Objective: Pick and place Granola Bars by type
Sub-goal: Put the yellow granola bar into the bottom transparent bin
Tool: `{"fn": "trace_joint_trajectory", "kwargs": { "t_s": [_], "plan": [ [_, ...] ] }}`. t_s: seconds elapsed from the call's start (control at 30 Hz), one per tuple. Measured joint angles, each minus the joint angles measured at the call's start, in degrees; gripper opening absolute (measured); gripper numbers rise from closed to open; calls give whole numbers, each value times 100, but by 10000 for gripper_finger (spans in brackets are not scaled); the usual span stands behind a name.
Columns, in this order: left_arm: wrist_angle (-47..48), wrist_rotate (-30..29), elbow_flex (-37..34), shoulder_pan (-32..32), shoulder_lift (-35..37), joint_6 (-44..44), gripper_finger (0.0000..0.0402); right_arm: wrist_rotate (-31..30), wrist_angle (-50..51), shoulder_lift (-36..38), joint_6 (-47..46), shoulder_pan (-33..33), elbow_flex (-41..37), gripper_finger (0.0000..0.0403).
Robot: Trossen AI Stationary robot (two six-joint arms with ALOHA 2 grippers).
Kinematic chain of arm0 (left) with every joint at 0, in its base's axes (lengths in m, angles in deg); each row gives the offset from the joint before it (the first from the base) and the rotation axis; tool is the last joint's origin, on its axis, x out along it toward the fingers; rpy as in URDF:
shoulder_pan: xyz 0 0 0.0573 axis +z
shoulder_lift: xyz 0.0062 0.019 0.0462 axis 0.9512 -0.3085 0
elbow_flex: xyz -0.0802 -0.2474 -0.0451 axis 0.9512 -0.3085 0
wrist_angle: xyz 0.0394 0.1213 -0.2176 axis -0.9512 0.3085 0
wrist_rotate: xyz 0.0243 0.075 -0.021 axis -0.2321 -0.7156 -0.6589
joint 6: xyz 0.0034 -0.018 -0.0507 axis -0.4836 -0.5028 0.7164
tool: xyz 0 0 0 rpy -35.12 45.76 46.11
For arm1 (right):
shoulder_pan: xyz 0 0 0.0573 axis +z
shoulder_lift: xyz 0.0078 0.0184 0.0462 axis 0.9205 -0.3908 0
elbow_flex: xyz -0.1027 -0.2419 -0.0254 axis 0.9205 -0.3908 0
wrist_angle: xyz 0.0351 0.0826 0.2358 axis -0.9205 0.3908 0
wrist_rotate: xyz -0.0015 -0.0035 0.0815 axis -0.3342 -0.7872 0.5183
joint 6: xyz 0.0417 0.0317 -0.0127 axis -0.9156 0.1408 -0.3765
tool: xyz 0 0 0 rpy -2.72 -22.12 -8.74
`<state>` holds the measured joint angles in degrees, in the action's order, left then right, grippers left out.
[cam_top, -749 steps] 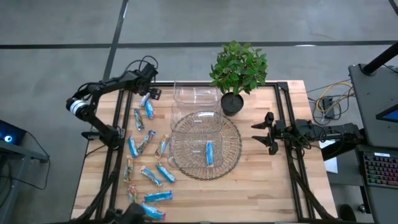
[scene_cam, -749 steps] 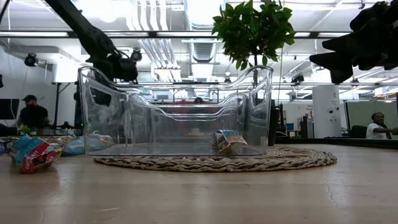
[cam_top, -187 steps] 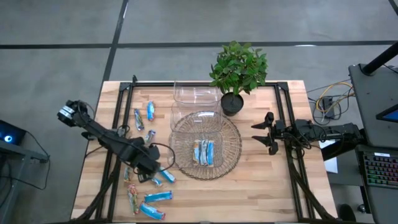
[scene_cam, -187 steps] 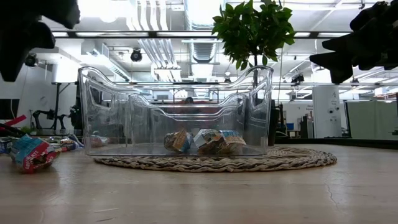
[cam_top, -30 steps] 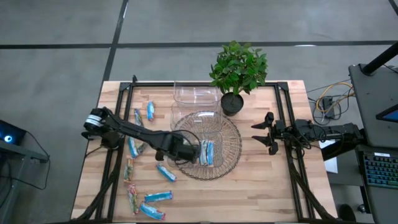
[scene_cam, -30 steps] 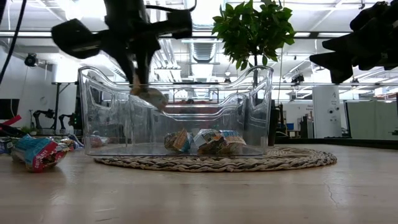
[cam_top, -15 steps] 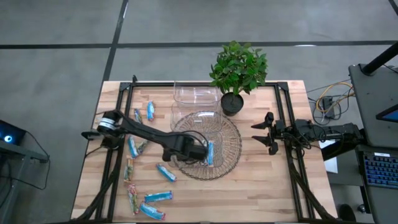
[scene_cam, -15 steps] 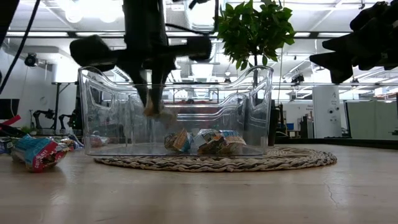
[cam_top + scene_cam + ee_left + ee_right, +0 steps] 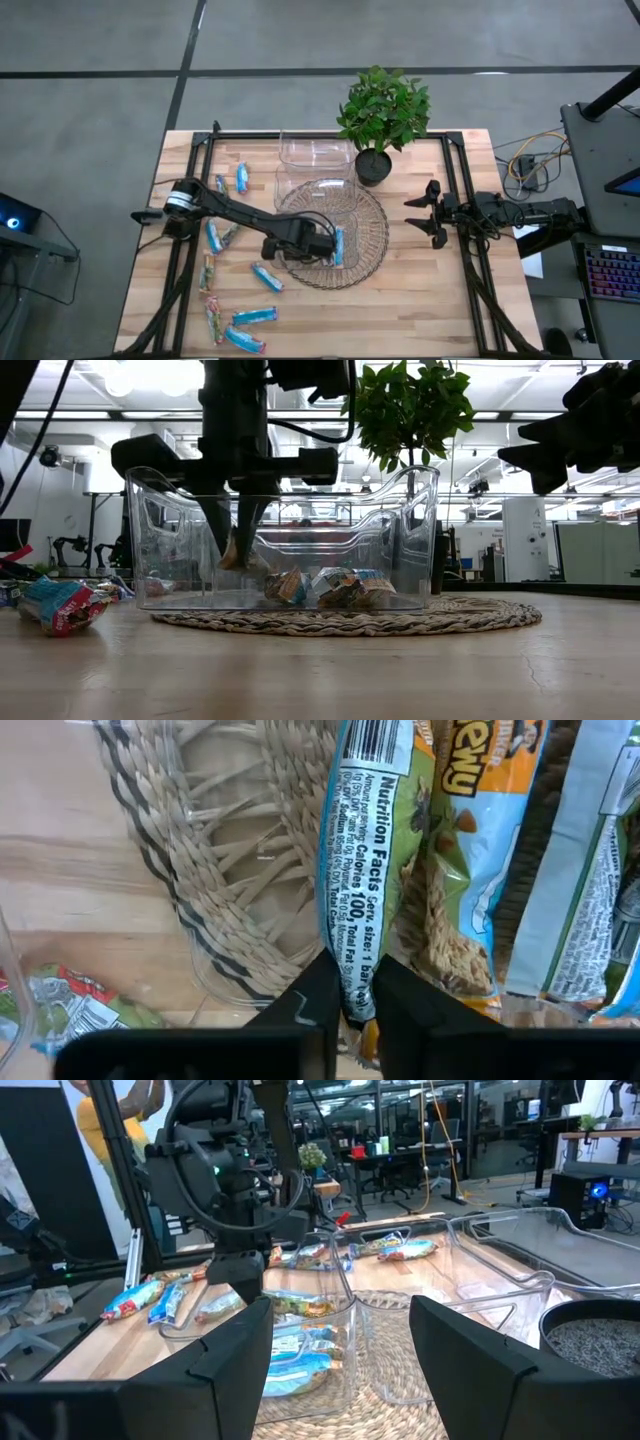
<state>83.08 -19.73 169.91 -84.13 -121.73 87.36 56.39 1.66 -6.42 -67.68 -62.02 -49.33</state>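
Note:
My left gripper (image 9: 322,240) reaches down inside the clear container (image 9: 410,540) that stands on the round woven mat (image 9: 370,215). It is shut on a blue and orange granola bar (image 9: 365,870). Beside that bar, several more bars (image 9: 330,585) lie on the container floor. Other granola bars (image 9: 213,237) lie loose on the table's left side. My right gripper (image 9: 425,212) waits open above the table's right side, with nothing between its fingers. My left gripper pinches the bar's crimped end (image 9: 352,992) between its two fingers. The fingers (image 9: 222,530) point down into the container from above. The bar reaches away from the fingertips just above the container floor; whether its far end rests there I cannot tell.
A second clear container (image 9: 315,150) stands behind the mat, and a potted plant (image 9: 383,110) at the far middle. More loose bars (image 9: 250,316) lie near the table's front left. Black frame rails (image 9: 180,250) run along both sides.
My left gripper has gone down from the container's rim into the container, drifting a little toward the table's right edge. The bar has gone down with it, from rim height to just above the container floor.

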Motion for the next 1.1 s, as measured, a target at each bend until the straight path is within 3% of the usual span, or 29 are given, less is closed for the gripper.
{"fn": "trace_joint_trajectory", "kwargs": {
  "t_s": [0.17,0.47,0.87,1.1],
  "plan": [
    [-38,55,0,0,0,-5,65,0,0,0,0,0,-1,224],
    [182,316,87,-6,49,-209,90,0,0,0,0,-2,1,224],
    [1158,-688,857,-31,901,-1531,92,2,-2,1,0,-1,0,224],
    [2229,-1013,751,-99,1643,-1694,92,0,-2,2,0,-1,-1,224]
  ]
}}
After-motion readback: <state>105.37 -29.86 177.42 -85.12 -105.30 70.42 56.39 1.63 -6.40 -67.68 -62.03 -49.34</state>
